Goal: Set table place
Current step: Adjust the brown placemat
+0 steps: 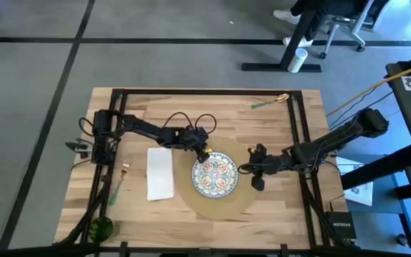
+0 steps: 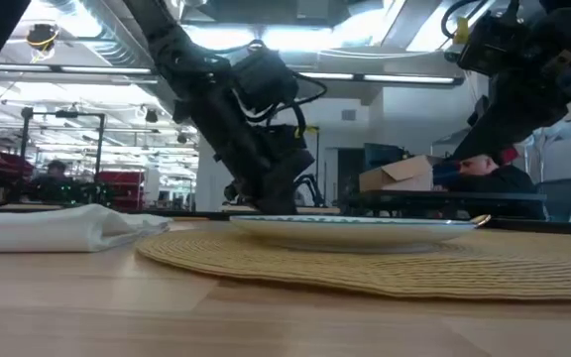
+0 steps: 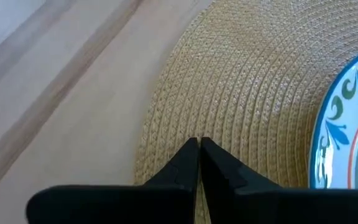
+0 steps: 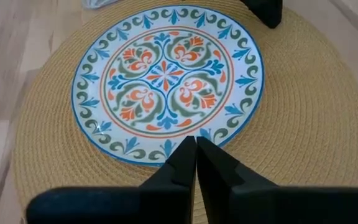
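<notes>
A grey carpeted floor surrounds the table (image 1: 138,207), a pale plank top edged by a thin black frame; beyond its far edge stand the legs of a desk and an office chair (image 1: 340,30).

The place (image 1: 223,202), a round woven tan mat, lies near the middle of the table, well clear of the near edge. A patterned plate (image 1: 215,175) with blue, orange and green scrollwork sits on the mat, off-centre toward its left and far part. Just beside the mat, on the side toward the table's left edge, a white napkin (image 1: 160,173) lies flat and lengthwise. Closer to the left edge rests a gold-coloured utensil with a green handle (image 1: 118,183), and a green glass (image 1: 100,228) stands at the near left corner. Another gold-and-green utensil (image 1: 270,102) lies by the far right corner.

The left gripper (image 1: 204,152) is low over the mat's far left rim, just beside the plate; its 2 fingers (image 3: 182,168) are pressed together with nothing between them, tips over the weave. The right gripper (image 1: 255,175) hangs over the mat's right part, just off the plate's rim; its fingers (image 4: 182,158) are likewise clenched on nothing, pointing at the plate's edge.
</notes>
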Action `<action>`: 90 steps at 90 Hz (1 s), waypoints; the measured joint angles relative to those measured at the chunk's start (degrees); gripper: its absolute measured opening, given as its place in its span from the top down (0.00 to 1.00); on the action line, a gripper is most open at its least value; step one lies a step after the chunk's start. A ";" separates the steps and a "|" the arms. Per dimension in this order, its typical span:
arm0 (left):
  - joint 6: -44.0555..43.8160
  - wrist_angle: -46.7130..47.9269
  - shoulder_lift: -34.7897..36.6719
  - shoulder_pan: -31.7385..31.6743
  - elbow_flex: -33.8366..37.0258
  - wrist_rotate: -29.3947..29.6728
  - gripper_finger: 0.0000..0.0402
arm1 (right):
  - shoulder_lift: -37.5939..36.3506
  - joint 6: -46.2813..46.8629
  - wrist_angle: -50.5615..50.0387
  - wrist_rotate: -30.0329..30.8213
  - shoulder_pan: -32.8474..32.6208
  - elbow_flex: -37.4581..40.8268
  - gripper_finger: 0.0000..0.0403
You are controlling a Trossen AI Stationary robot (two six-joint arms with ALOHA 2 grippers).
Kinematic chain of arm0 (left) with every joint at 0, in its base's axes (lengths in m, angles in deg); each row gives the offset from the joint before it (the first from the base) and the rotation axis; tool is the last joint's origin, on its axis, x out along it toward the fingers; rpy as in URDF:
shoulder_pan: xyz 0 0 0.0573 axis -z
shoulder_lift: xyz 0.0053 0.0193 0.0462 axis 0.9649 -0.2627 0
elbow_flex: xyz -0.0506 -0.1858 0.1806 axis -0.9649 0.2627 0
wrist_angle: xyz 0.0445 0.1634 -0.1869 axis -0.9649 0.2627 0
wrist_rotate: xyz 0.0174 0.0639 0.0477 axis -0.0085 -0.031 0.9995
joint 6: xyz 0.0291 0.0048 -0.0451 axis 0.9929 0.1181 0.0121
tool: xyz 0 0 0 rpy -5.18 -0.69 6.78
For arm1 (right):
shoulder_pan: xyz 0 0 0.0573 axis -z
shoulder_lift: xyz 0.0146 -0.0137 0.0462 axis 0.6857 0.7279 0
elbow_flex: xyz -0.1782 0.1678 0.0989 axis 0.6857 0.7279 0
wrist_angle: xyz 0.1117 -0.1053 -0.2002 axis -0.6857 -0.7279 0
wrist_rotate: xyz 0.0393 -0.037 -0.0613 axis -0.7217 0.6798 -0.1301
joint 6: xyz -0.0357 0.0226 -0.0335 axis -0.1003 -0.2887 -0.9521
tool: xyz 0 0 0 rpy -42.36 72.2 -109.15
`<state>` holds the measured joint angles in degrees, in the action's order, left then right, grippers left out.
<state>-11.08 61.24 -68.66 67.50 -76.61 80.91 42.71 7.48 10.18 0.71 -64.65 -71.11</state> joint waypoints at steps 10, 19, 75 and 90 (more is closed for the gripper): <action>0.03 0.79 -0.02 -0.26 0.00 0.30 1.00 | 0.00 0.00 0.00 0.00 0.00 0.00 1.00; 0.22 1.98 -0.02 -0.28 -0.02 0.59 1.00 | 0.00 0.01 -0.01 0.00 0.00 0.00 1.00; 1.69 2.82 -0.11 -1.33 0.13 1.46 1.00 | 0.00 0.02 -0.02 0.00 -0.02 0.00 1.00; 1.72 2.86 -0.11 -1.92 0.13 1.46 1.00 | 0.00 0.04 -0.05 0.00 -0.02 0.00 1.00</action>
<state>-9.36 64.09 -68.77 65.58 -76.48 82.37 42.71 7.52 10.14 0.71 -64.67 -71.11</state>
